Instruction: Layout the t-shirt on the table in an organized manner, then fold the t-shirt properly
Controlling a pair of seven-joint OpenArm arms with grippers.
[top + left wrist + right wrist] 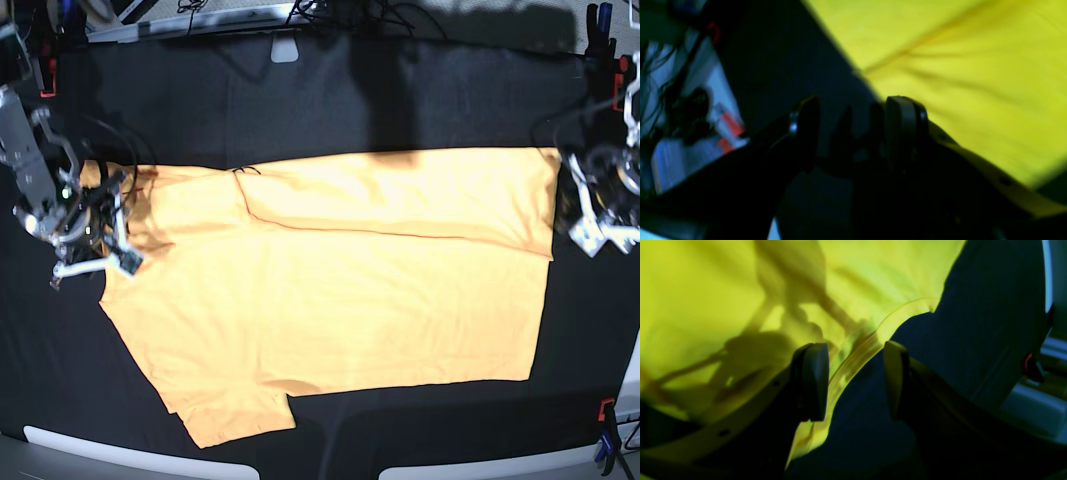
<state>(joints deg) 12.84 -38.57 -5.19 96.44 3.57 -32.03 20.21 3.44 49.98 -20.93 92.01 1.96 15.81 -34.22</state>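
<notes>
The t-shirt (340, 300) lies spread flat on the black table (330, 95), its far part folded down toward the middle and one sleeve at the front left. My right gripper (100, 262) is at the shirt's left edge. In the right wrist view it (853, 380) is open, and a ribbed edge of the shirt (860, 350) runs between its fingers. My left gripper (587, 222) is just off the shirt's right edge. In the left wrist view it (853, 130) is open over bare black cloth, with the shirt (957, 66) beside its right finger.
Red clamps sit at the table's edges, at the front right (604, 409) and back left (47, 75). A small white object (285, 50) and cables lie along the far edge. White strips (130, 455) border the front edge.
</notes>
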